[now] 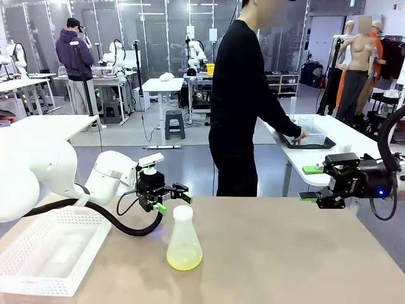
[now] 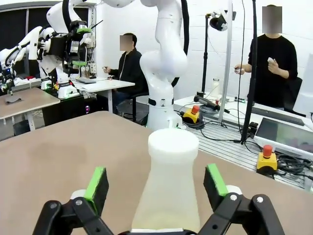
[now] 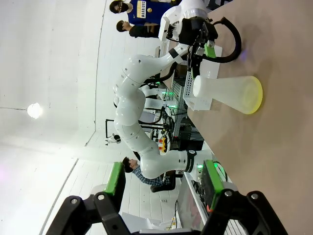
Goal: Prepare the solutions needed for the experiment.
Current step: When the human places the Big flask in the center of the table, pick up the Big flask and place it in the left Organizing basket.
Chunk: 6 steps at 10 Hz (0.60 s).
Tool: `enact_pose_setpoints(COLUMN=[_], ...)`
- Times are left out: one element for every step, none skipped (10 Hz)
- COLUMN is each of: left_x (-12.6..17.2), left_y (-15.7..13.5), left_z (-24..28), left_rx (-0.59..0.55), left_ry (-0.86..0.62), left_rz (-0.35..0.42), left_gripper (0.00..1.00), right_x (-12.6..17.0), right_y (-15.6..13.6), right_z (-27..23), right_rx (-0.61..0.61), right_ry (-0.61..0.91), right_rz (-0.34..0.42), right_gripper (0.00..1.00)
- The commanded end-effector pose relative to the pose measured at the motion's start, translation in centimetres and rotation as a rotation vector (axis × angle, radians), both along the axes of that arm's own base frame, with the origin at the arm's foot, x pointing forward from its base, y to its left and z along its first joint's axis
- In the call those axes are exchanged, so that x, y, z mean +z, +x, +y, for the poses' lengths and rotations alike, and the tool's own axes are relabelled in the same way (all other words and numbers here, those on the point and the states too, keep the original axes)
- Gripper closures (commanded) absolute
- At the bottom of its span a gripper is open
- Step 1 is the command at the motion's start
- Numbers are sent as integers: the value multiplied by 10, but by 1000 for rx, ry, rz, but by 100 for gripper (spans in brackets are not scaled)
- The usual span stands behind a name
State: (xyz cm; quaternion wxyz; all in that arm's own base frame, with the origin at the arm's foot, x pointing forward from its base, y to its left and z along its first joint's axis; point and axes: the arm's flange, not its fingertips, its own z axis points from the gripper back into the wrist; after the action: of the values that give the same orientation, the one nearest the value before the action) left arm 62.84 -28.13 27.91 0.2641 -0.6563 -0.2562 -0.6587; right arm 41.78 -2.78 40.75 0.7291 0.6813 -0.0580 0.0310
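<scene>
My left wrist view cuts off the flask [image 2: 168,183] base at the bottom edge, hiding the solutions inside. The basket [image 1: 44,250] beside the flask runs past the front view's left edge.

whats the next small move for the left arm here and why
Probably ease the left gripper forward and close on the flask's neck. Its green pads stand open on either side of the capped neck without touching it, and the flask stands upright on the table with the solutions as a shallow yellow-green layer at its bottom. The right gripper hangs open, far off.
</scene>
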Motion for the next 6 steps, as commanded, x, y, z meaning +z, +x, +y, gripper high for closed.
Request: enact_pose_setpoints(left_x=[-7, -10, -12, -16, -18, -19], left_y=[2, -2, -5, -8, -13, -20], left_z=[-2, -7, -10, -14, -19, -24], left_rx=[6, -31, -48, -64, -85, -101], left_ry=[37, 52, 76, 75, 55, 38], left_rz=[-27, -13, -21, -12, 7, 14], left_gripper=[0, 0, 0, 0, 0, 0], right_x=[1, 1, 1, 1, 1, 1], right_y=[1, 1, 1, 1, 1, 1], right_z=[1, 1, 1, 1, 1, 1], right_rx=[2, 2, 2, 2, 2, 2], right_ry=[4, 4, 4, 4, 4, 4], right_rz=[-3, -3, -3, -3, -3, -3], right_gripper=[20, 20, 20, 20, 20, 20])
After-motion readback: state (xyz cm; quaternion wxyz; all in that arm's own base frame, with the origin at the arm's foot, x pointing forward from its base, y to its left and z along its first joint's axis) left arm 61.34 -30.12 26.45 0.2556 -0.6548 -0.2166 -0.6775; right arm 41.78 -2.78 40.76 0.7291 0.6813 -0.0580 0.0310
